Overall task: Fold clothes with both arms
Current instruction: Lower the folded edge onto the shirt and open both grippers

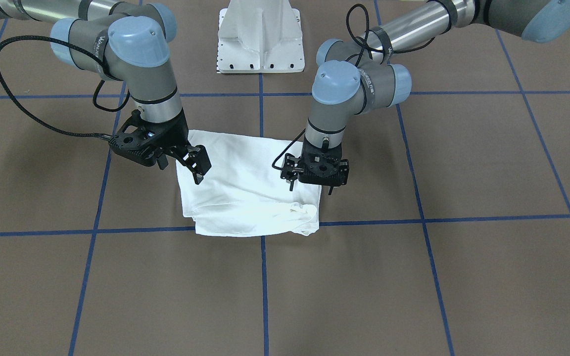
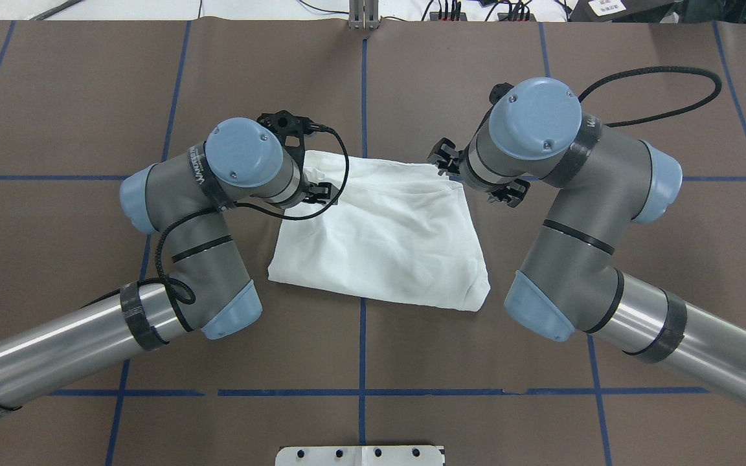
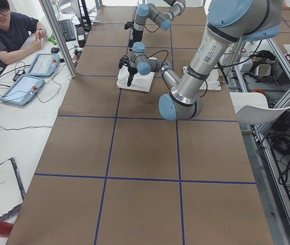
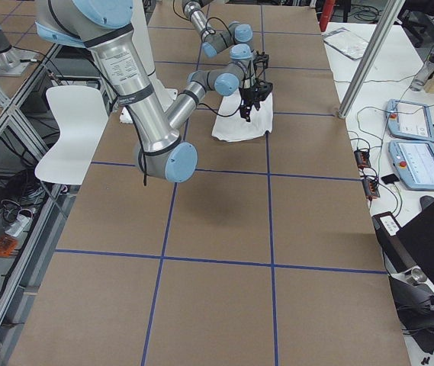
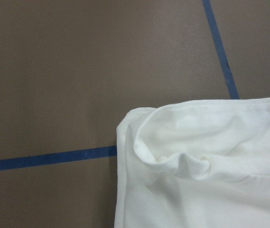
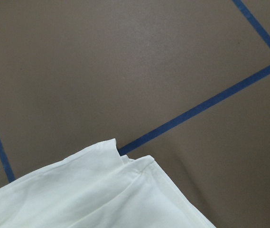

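Observation:
The white T-shirt point(image 1: 245, 190) lies folded into a rough rectangle at the table's middle, plain side up, with no print or collar showing. It also shows in the overhead view point(image 2: 386, 233). My left gripper point(image 1: 311, 188) points down over the shirt's far corner on my left, with its fingers spread and nothing between them. Its wrist view shows that bunched corner point(image 5: 172, 161). My right gripper point(image 1: 181, 168) hangs tilted over the far corner on my right, open and empty. Its wrist view shows layered edges point(image 6: 120, 164). Neither wrist view shows fingers.
The brown table cover point(image 2: 88, 97) carries a grid of blue tape lines point(image 1: 117, 230). The white pedestal base point(image 1: 260, 39) stands behind the shirt. An operator point(image 3: 7, 30) sits at a side desk with tablets point(image 3: 30, 76). A white chair point(image 4: 72, 130) stands beside the table.

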Motion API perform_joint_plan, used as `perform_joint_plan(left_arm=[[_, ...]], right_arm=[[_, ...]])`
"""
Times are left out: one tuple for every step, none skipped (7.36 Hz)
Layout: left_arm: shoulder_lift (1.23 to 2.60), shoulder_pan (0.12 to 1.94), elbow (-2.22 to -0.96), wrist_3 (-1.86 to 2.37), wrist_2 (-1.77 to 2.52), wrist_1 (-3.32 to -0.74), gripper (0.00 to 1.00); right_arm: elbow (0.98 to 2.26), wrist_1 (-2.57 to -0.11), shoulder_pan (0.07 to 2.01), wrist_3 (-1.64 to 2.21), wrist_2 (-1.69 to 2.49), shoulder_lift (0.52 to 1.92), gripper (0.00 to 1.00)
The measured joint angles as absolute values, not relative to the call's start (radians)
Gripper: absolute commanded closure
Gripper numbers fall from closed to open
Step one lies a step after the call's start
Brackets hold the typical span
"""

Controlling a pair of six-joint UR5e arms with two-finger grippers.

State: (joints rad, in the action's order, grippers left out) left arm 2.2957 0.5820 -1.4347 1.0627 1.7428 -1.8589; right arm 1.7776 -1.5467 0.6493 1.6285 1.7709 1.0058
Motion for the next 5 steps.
perform_joint_plan(left_arm=[[2.321, 0.591, -1.383, 1.050, 1.733, -1.862, 0.00], [2.344, 0.612, -1.336, 1.034, 1.721, -1.864, 0.00], [2.387, 0.639, -1.268, 1.026, 1.715, -1.865, 0.00], [2.451, 0.666, -1.180, 1.023, 1.713, -1.867, 0.00], [2.502, 0.689, -1.110, 1.020, 1.713, -1.872, 0.00]], right_arm=[[1.780, -1.547, 0.648, 1.628, 1.770, 1.007, 0.00], [1.779, -1.547, 0.646, 1.628, 1.769, 1.007, 0.00], [1.776, -1.545, 0.643, 1.628, 1.766, 1.008, 0.00], [1.774, -1.544, 0.639, 1.628, 1.763, 1.008, 0.00], [1.772, -1.543, 0.636, 1.628, 1.760, 1.008, 0.00]])
